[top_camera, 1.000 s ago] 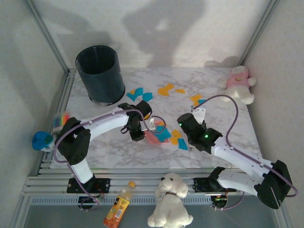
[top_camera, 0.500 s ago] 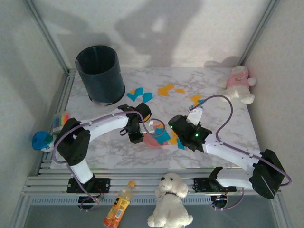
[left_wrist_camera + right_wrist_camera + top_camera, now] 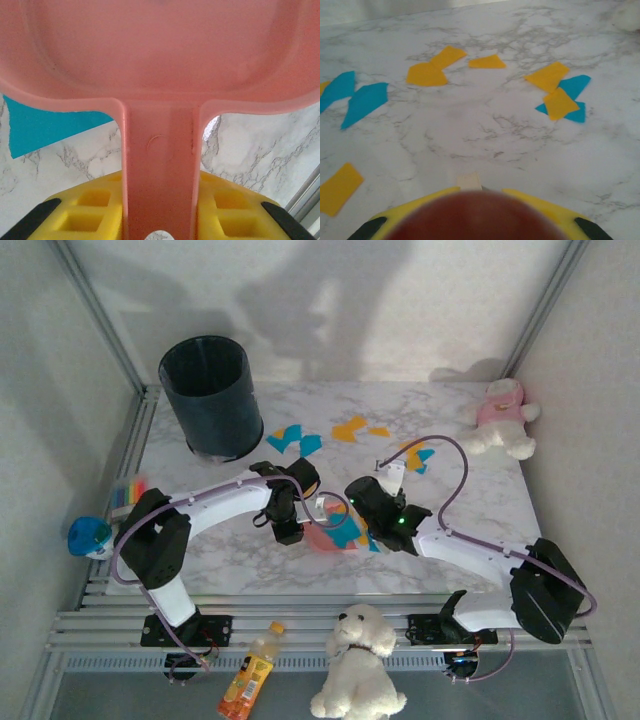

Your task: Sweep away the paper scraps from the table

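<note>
— How far along is it?
— Mid-sweep, I'd judge. On the table (image 3: 500,490) the dustpan (image 3: 160,50) lies flat, its handle pinched tight in the left gripper (image 3: 292,508). Its long axis runs from handle to mouth. The mouth faces right and a little toward the near edge, at the right gripper (image 3: 383,492).
— And that one?
— Clamped around a reddish tool (image 3: 475,212), too blurred to name. A pale tip pokes out past it.
— The paper scraps (image 3: 349,428)?
— Some teal and orange bits sit at the dustpan's mouth, between the two grippers. The rest lie in a band running side to side across the far half, single bits pointing every way.
— Next?
— Probably push the near bits onto the pan, then reach for the far band. The pan's lip should stay pressed to the table so the flat paper can't slip under.
</note>
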Tool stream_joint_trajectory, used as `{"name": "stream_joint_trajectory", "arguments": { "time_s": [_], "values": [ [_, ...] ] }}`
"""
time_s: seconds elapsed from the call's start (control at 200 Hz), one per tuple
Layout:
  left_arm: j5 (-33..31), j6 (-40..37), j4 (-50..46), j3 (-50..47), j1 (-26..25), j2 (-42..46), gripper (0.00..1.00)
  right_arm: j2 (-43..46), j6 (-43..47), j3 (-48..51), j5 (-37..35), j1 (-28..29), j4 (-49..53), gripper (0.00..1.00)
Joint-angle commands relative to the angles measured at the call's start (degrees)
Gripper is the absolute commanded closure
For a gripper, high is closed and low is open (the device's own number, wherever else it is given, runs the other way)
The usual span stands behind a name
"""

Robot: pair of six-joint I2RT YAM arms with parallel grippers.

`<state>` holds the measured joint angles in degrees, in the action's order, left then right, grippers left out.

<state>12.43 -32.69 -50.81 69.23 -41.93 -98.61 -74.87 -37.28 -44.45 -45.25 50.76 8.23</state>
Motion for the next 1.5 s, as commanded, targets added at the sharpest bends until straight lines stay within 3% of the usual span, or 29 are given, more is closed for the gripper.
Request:
{"name": "stream_joint_trajectory", "arguments": {
  "time_s": [0.0,0.365,0.906,1.287,1.497],
  "values": [
    [0.7,1.1,-1.1,0.0,-0.6,-0.7,1.0,-1.2,2.0,-1.9,5.2,-0.5,-4.2,1.0],
    [-0.7,2.4,-0.3,1.2,-0.5,-2.4,1.0,-2.2,4.5,-3.4,11.3,-1.4,-5.6,1.0],
    [-5.0,4.7,0.7,2.5,-0.3,-2.8,1.0,1.1,8.5,-6.3,10.0,-1.4,0.8,1.0],
    [-2.5,3.2,0.1,1.8,-0.4,-2.4,1.0,0.7,9.0,-7.3,14.2,-1.4,-2.6,1.0],
    [-6.4,3.8,0.8,1.5,-0.2,-1.8,1.0,0.6,10.0,-9.2,14.9,-1.3,-1.9,1.0]
  ]
}}
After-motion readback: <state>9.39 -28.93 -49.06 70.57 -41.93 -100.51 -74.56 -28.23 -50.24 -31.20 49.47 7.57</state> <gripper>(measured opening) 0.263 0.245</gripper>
